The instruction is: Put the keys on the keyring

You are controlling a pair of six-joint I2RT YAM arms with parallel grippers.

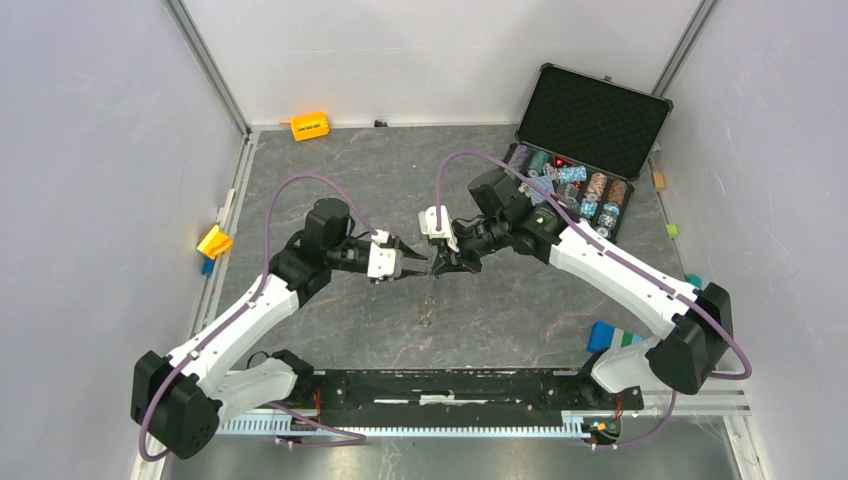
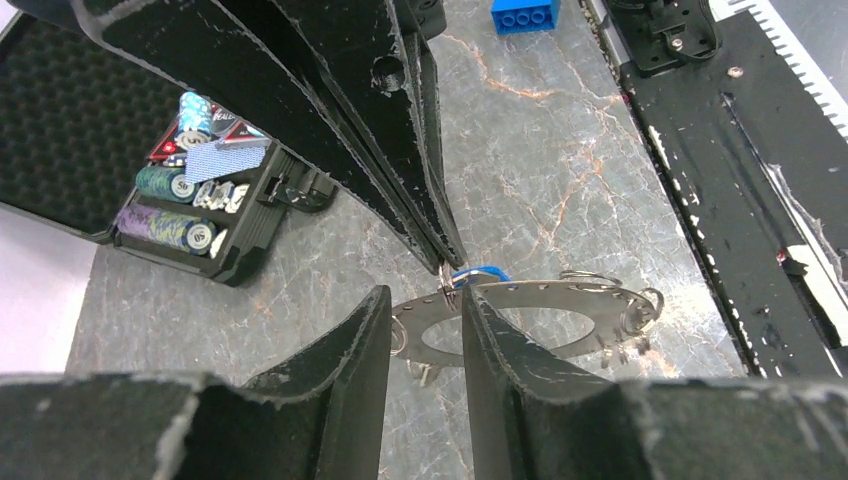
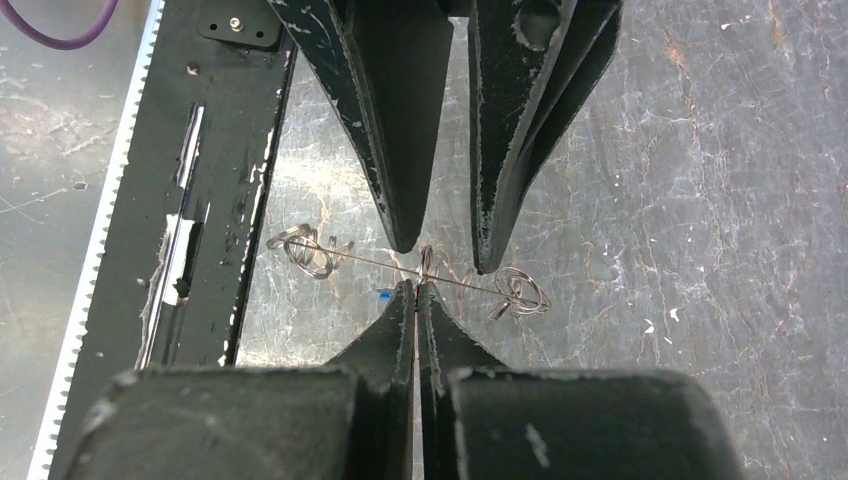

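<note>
The keyring (image 2: 600, 295) is a flat metal hoop with holes along its rim and small split rings hanging from it. It hangs above the table between both grippers and shows edge-on in the right wrist view (image 3: 350, 255). My left gripper (image 2: 425, 298) is open, with the hoop's near band in the gap between its fingers. My right gripper (image 3: 417, 287) is shut on the hoop's far rim, holding it up. In the top view the left gripper (image 1: 416, 268) and right gripper (image 1: 441, 264) meet tip to tip at mid-table.
An open black case (image 1: 590, 120) with poker chips stands at the back right. An orange block (image 1: 310, 126) lies by the back wall, a yellow block (image 1: 214, 242) at the left edge, and a blue block (image 1: 605, 335) near the right arm's base. A black rail (image 1: 440, 385) runs along the near edge.
</note>
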